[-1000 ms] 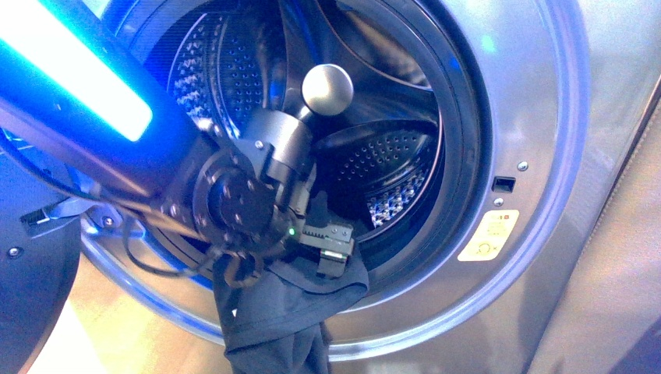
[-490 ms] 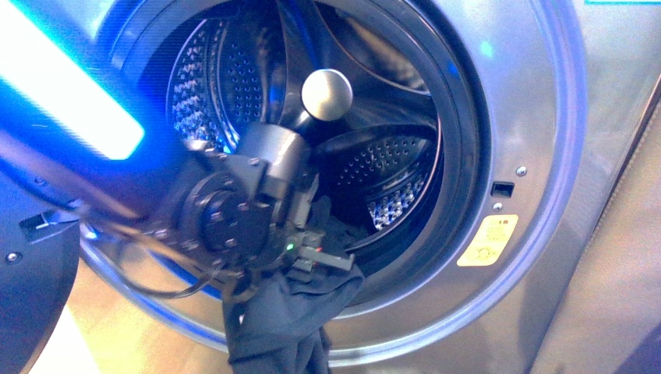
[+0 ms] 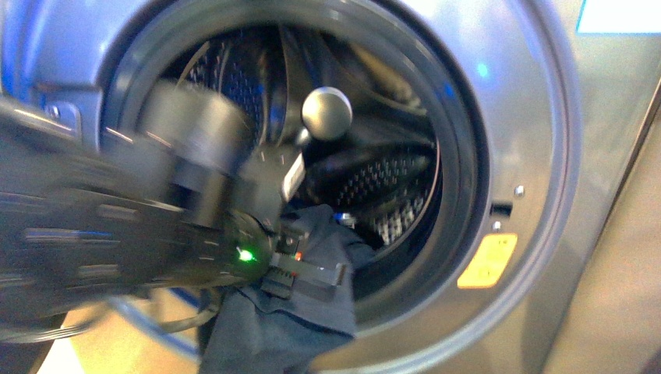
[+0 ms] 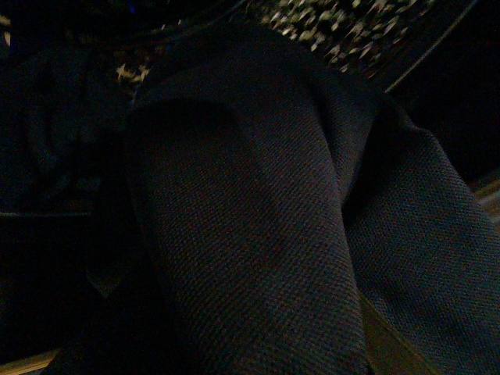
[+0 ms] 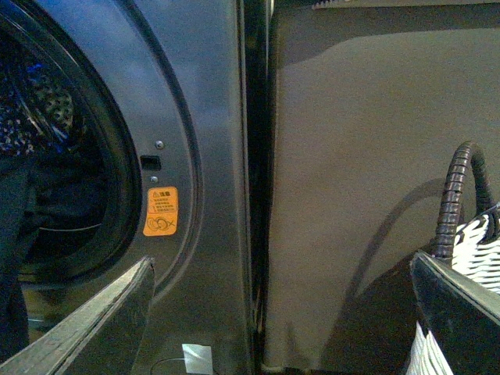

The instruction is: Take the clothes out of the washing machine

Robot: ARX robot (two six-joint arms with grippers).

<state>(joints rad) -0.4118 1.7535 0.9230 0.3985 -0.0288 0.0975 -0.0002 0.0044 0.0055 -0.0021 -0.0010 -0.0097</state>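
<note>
The washing machine [image 3: 538, 156] fills the front view, its door open and the perforated steel drum [image 3: 382, 179] showing. The clothes [image 3: 273, 327], a dark navy garment, hang from the drum mouth over the lower rim. My left gripper [image 3: 310, 274] is shut on the clothes at the rim, and the arm behind it is blurred. In the left wrist view the woven fabric [image 4: 258, 234] covers nearly everything and hides the fingers. My right gripper [image 5: 281, 312] is open outside the machine, beside its front panel [image 5: 211, 156], with nothing between its fingers [image 5: 101, 312].
A round steel knob [image 3: 326, 113] stands inside the drum. A yellow label [image 3: 487, 261] sits right of the mouth, seen orange [image 5: 160, 211] in the right wrist view. A grey panel [image 5: 351, 195] adjoins the machine. A white woven basket [image 5: 476, 250] with a dark handle is by the right gripper.
My left arm has swung down and toward the camera and is now motion-blurred. The clothes stay in its grip and more fabric is bunched up at the drum mouth.
</note>
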